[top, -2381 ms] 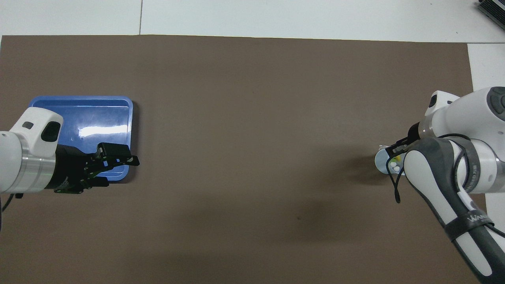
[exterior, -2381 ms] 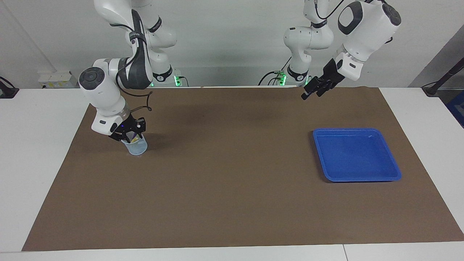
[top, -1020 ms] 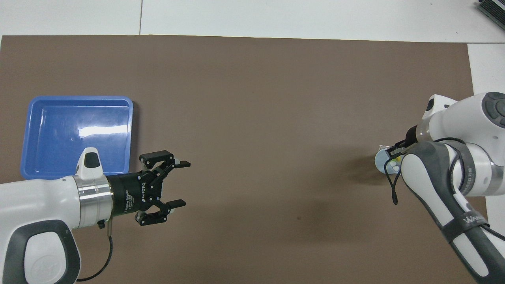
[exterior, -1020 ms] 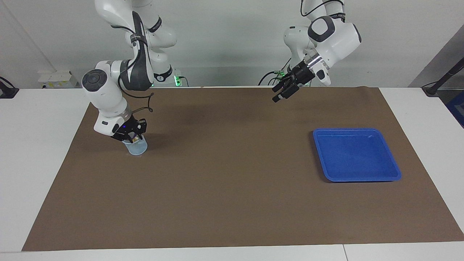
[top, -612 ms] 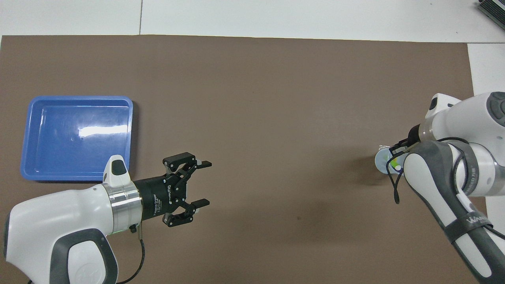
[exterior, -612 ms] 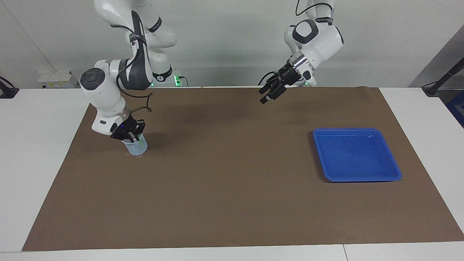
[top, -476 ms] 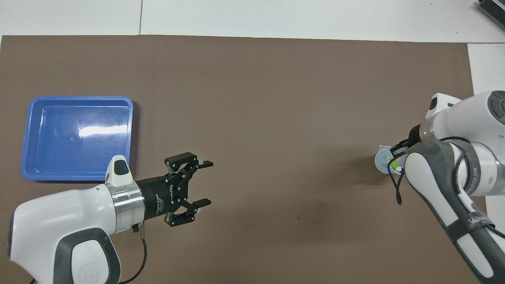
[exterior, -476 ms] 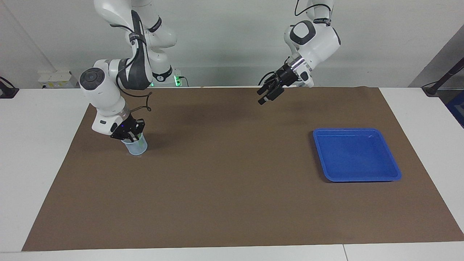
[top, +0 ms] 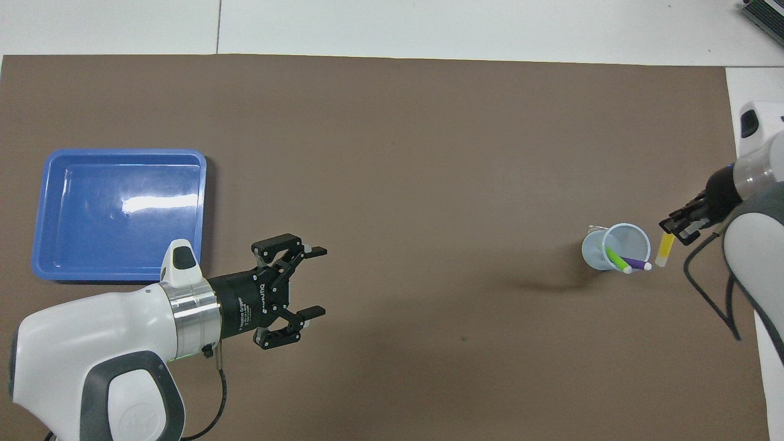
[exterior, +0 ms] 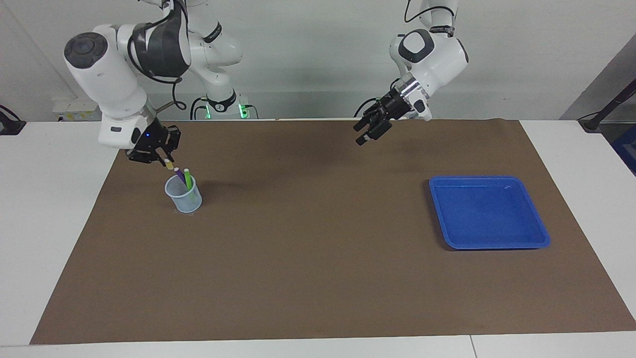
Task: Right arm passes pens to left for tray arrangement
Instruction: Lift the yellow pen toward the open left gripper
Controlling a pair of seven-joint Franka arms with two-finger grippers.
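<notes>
The right gripper [exterior: 166,163] hangs in the air just above the pale-blue mesh cup [exterior: 184,195], its fingers clamped on the top of the yellow pen [top: 664,248]. That pen is slim and short, bright yellow along the barrel with what looks like a whitish lower tip, though in the facing view only a small stub of it shows below the fingers. It hangs nearly upright, clear of the cup's rim and not touching the other pens.

Just below those fingers, the green pen [exterior: 187,176] and the purple pen [exterior: 178,173] stand slanted in the cup, side by side, leaning on its rim. Both are slim, with whitish tips pointing up.

The left gripper [exterior: 368,132] hovers over the brown mat [exterior: 318,278] near the edge nearest the robots, about midway along the counter [exterior: 54,199]; its fingers stand wide apart and hold nothing. The blue tray [exterior: 541,233] lies flat toward the left arm's end, well apart from these fingers and farther from the robots than they are over. It is shallow, rectangular, with rounded corners and a raised rim.

Between the two sets of fingers the mat is bare, a long open stretch. The cup sits near the mat's edge at the right arm's end, with white counter just past it; the tray sits a little in from the mat's edge at its own end.
</notes>
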